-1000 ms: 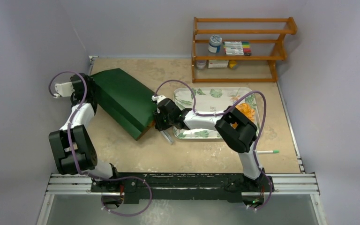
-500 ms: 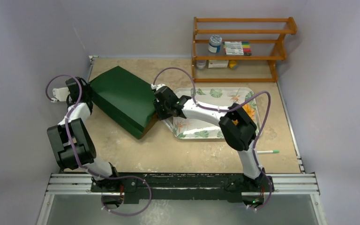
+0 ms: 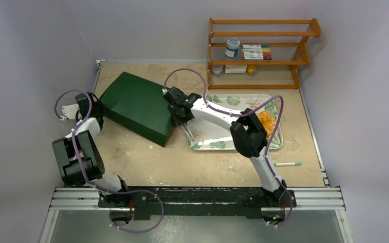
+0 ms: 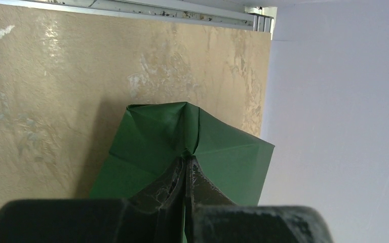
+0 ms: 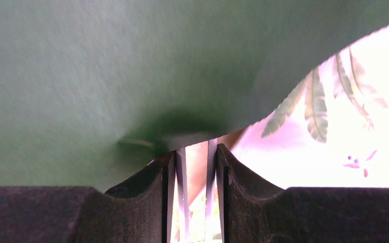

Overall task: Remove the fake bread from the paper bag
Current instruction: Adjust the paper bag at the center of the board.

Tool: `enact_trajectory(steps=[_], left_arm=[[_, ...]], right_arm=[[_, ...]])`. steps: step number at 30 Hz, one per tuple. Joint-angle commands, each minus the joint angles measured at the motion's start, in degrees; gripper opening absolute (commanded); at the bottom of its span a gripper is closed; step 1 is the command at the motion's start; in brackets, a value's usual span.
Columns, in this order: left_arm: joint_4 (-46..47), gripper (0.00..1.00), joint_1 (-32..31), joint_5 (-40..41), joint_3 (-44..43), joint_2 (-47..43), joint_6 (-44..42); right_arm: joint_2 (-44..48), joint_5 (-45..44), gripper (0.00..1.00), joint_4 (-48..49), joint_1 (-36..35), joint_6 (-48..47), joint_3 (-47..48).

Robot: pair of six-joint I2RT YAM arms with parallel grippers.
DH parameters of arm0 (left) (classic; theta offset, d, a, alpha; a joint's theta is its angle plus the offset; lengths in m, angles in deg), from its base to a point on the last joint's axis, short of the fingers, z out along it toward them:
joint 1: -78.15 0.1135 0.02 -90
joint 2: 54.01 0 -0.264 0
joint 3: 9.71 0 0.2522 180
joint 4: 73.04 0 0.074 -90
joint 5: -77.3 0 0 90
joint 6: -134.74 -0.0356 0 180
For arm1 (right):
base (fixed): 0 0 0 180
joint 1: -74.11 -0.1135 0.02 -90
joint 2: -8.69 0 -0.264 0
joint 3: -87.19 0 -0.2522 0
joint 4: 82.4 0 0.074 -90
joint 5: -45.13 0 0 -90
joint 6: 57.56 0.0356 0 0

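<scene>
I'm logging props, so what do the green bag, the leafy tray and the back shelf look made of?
The bag: matte green paper, judging by crisp fold creases. The tray: glossy, likely plastic or melamine, with printed leaves. The shelf: orange-brown wood, apparently varnished, built from slats.

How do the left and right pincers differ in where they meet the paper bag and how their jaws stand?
The left pincer clamps the folded left end of the paper bag; the right pincer sits at the opposite end, beside the leaf-print tray. The left pincer's jaws are pressed together; the right pincer's show a narrow gap, and whether it grips is unclear. Both are at the bag's edges.
</scene>
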Motion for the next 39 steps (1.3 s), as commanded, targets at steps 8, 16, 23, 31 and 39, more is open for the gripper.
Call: enact_trajectory(steps=[8, 16, 23, 31, 39], left_arm=[[-0.6, 0.0, -0.3, 0.1, -2.6, -2.3, -0.9], [-1.2, 0.0, -0.3, -0.5, -1.7, -2.5, -2.5], [-1.4, 0.0, -0.3, -0.9, -2.1, -2.8, -1.6], [-1.2, 0.0, -0.1, -0.5, -0.9, -3.5, -0.6], [-0.6, 0.0, 1.8, 0.6, -1.1, -3.2, 1.0]], right_arm=[[13.8, -0.3, 0.32, -0.4, -0.1, 1.8, -11.3], [5.1, -3.5, 0.33, -1.9, -0.7, -0.6, -2.5], [2.5, -3.9, 0.34, -3.1, -1.0, -3.4, 1.4], [1.9, -3.2, 0.35, -1.7, -0.9, -2.3, 1.3], [2.2, -0.3, 0.43, -1.1, -1.5, 0.0, -2.0]])
